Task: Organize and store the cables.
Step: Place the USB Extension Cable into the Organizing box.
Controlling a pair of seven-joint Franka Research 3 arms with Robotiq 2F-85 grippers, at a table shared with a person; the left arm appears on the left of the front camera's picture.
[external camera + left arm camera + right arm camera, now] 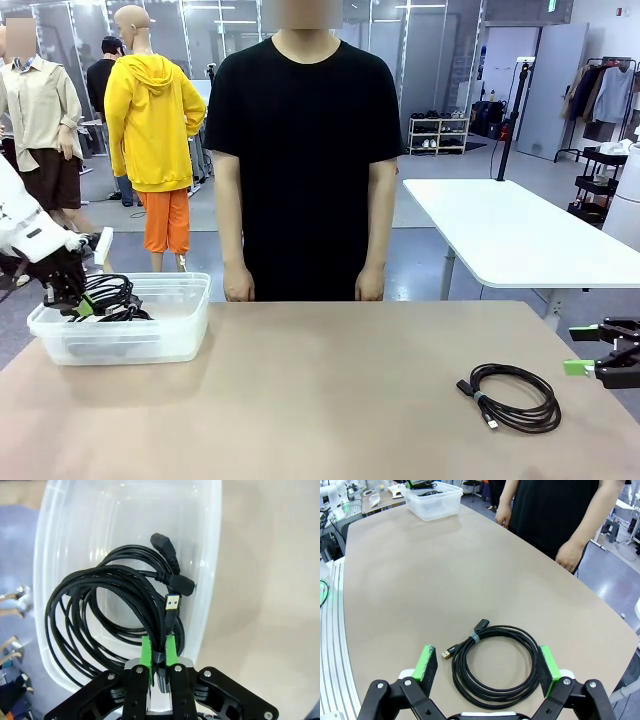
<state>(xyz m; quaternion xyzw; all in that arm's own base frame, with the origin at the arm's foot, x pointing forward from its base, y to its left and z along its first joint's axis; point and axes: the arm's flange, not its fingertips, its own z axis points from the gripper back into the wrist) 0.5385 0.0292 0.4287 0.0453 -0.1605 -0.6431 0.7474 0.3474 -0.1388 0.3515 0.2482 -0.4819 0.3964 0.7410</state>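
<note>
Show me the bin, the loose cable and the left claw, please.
Bin (150,338): front view, on its front wall.
Loose cable (475,638): right wrist view, on the band tying its coil.
Left claw (158,649): left wrist view, midway between its green tips.

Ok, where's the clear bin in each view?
Front view: bin at the table's left edge, left gripper inside it.
Left wrist view: bin across the upper left, behind the gripped cable.
Right wrist view: bin at top, left of centre.
Shared landmark: the tan table under it.
</note>
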